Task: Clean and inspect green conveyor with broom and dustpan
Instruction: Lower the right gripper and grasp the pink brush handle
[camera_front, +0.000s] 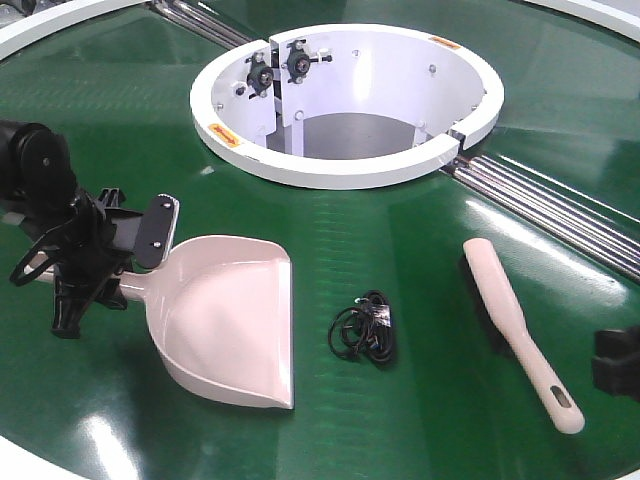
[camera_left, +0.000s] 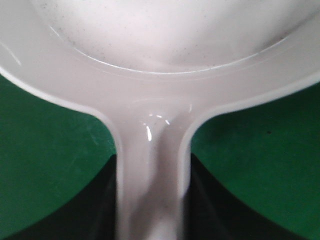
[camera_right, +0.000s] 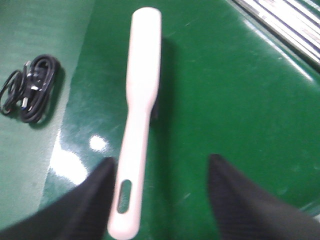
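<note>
A pale pink dustpan lies on the green conveyor belt at the left, its mouth facing right. My left gripper is shut on its handle; in the left wrist view the handle runs between the two dark fingers of the gripper. A pale broom with dark bristles lies on the belt at the right. My right gripper is open just above the broom's handle end, which lies beside the left finger. Only its edge shows in the front view.
A coiled black cable lies on the belt between dustpan and broom, and it also shows in the right wrist view. A white ring housing rises at the belt's centre. Metal rollers run at the right.
</note>
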